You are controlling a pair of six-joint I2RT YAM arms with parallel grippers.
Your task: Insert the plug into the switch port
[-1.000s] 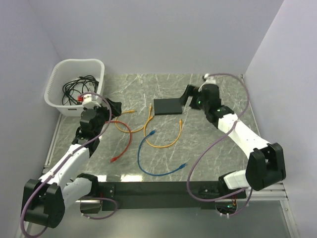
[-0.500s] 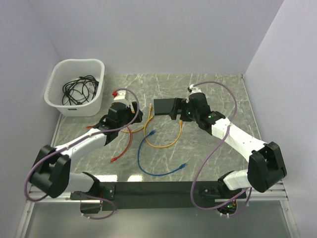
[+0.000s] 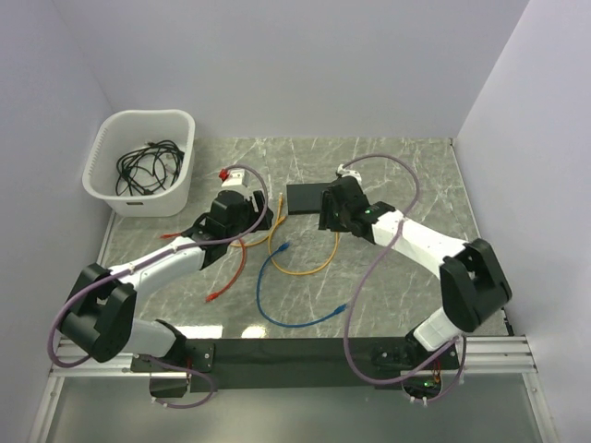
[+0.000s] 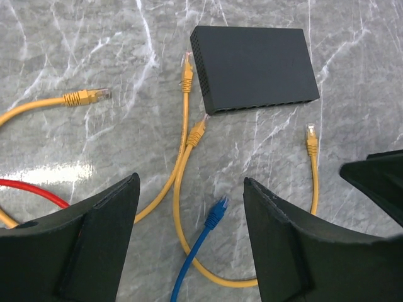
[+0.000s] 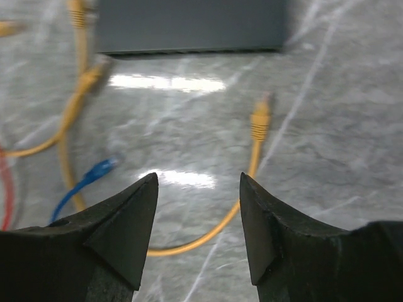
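The black switch [image 3: 307, 197] lies flat at the middle back; its row of sockets faces the near side in the left wrist view [image 4: 255, 66]. Several loose cables lie in front of it. A yellow plug [image 4: 196, 132] lies just before the socket edge, another yellow plug [image 5: 259, 119] lies to its right, and a blue plug [image 4: 217, 211] lies nearer. My left gripper [image 4: 191, 182] is open and empty above the blue plug. My right gripper [image 5: 198, 179] is open and empty above the right yellow plug, by the switch's [image 5: 189, 25] right end.
A white basket [image 3: 138, 161] holding black cables stands at the back left. A red cable [image 3: 235, 268] and a blue cable [image 3: 295, 318] loop across the marble table toward the front. Both grippers [image 3: 259, 217] [image 3: 325, 210] hover close together.
My left arm has swung right from beside the basket to over the cables. My right gripper has moved left and forward from the switch's right side to its front right corner.
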